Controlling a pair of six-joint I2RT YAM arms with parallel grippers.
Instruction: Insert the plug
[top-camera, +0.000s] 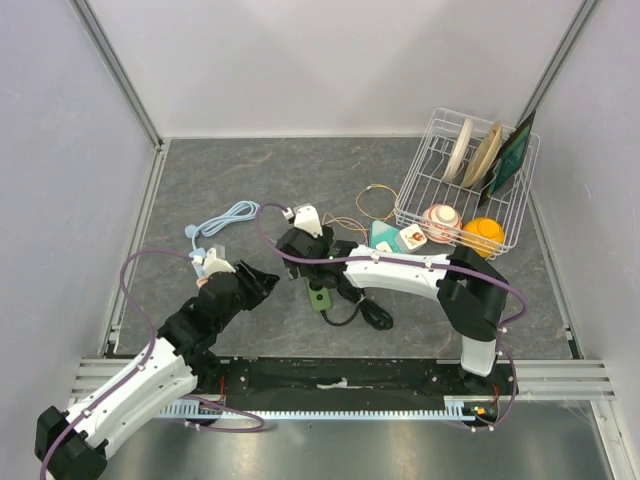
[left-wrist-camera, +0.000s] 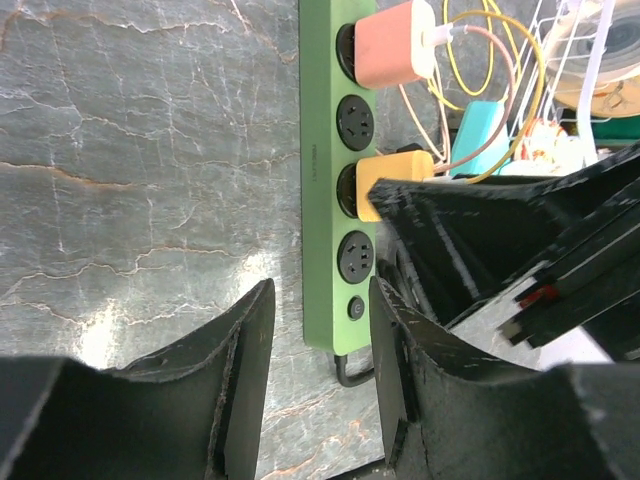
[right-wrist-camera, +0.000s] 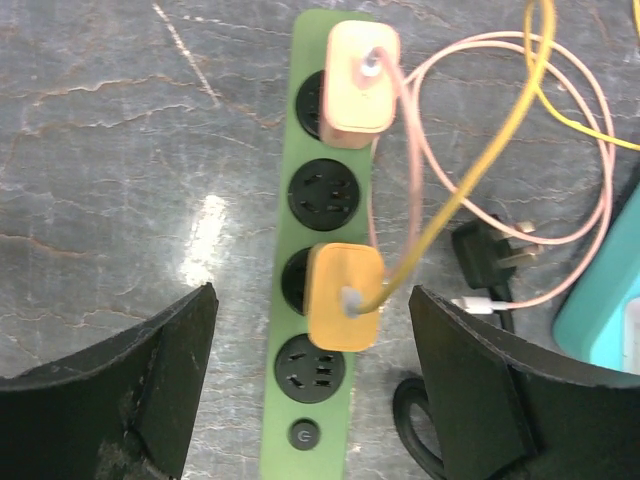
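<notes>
Right gripper (right-wrist-camera: 312, 305) stands wide and empty astride the yellow plug (right-wrist-camera: 343, 297), which looks seated in the green power strip (right-wrist-camera: 283, 420) on the counter (right-wrist-camera: 120, 150); left gripper (left-wrist-camera: 320, 295), part-open, empty, hovers nearby. Lift straight, avoiding the yellow cable (right-wrist-camera: 470, 170).

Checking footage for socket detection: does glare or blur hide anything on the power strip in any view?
Right wrist: glare patch on the table beside the power strip, sockets sharp. Left wrist: similar sheen on the table by the fingers, sockets readable. Top external: even light, strip small.
</notes>
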